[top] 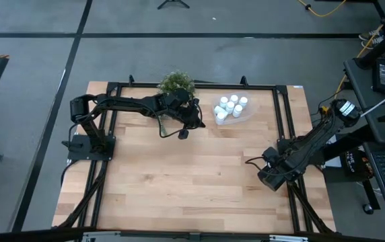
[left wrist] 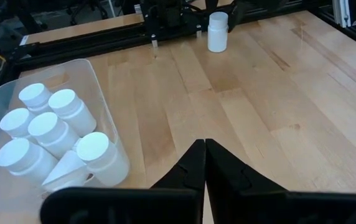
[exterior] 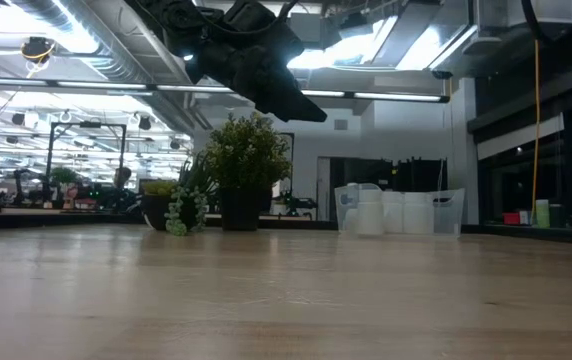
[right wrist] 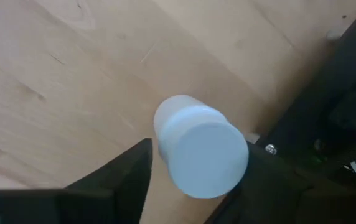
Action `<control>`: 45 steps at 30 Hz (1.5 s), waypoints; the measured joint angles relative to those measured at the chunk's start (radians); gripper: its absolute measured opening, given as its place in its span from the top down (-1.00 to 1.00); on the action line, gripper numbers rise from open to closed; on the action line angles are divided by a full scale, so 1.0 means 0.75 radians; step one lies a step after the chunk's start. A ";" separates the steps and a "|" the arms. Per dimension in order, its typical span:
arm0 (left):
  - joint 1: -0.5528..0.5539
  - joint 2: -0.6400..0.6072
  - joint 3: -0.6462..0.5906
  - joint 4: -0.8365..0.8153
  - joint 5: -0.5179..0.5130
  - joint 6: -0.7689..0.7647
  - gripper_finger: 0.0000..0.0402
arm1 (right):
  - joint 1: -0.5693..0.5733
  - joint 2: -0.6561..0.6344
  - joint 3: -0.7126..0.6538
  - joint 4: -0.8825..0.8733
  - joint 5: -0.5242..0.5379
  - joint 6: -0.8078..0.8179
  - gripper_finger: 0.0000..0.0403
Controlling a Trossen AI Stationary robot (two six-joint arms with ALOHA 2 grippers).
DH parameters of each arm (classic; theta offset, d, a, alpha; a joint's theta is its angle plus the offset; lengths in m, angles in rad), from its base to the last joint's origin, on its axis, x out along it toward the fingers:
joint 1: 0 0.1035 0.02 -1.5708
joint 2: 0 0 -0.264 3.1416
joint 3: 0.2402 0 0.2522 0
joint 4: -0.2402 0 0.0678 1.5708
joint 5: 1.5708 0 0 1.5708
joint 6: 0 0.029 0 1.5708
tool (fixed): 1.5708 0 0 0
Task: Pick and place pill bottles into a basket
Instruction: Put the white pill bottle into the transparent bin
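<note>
A wooden counter (top: 179,175). At its far edge, a clear basket (top: 241,115) holds six pill bottles (left wrist: 52,130). The left gripper (left wrist: 204,163) hovers beside it, fingers closed. The right gripper (right wrist: 190,168), near the right edge, has open fingers around one bottle (right wrist: 200,149).

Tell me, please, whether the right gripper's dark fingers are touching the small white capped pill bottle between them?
Cannot tell. The right wrist view shows the pill bottle between the right gripper fingers, but its cap hides any contact or gap.
</note>
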 joint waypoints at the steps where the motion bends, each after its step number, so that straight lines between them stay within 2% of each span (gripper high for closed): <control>1: 0.000 0.000 0.000 0.000 0.000 -0.001 0.99 | 0.000 0.000 0.000 0.000 0.000 0.000 -0.12; 14: 0.000 0.000 0.000 -0.017 0.000 0.000 0.98 | 0.000 -0.055 0.003 0.020 0.000 -0.003 0.20; 23: 0.000 0.000 0.000 -0.018 0.000 0.001 0.97 | -0.041 -0.197 0.002 0.023 0.045 -0.017 0.24; 33: 0.016 0.000 0.001 -0.050 -0.003 0.025 0.99 | -0.213 -0.289 0.017 0.058 0.114 -0.284 0.24; 40: 0.027 0.000 0.001 -0.084 -0.003 0.072 0.99 | -0.396 -0.288 0.125 0.067 0.241 -0.613 0.25; 45: 0.027 0.000 0.001 -0.085 -0.003 0.070 0.99 | -0.576 -0.288 0.178 0.090 0.257 -0.857 0.25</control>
